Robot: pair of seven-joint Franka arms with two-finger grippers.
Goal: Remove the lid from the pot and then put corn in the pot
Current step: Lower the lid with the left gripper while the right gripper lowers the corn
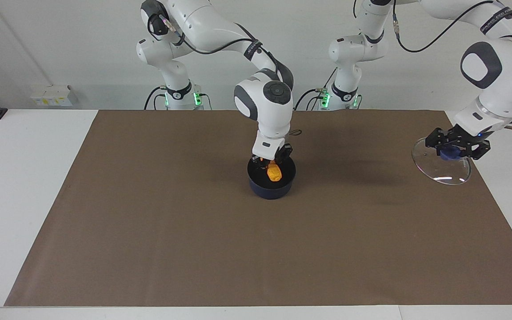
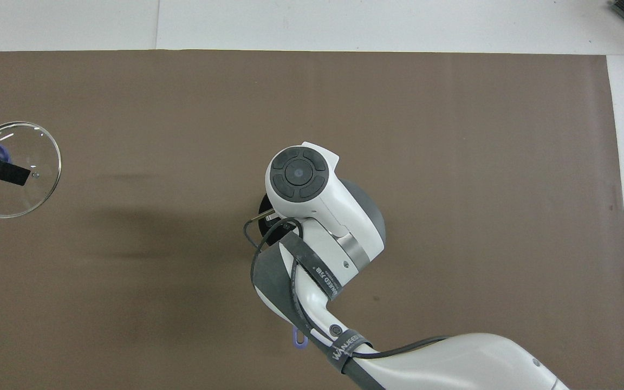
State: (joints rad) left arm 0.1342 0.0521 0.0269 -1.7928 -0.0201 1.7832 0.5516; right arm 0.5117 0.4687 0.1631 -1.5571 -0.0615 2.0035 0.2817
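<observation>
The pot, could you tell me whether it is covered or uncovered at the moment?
Uncovered: the pot shows its open interior, and the left gripper holds the lid apart.
</observation>
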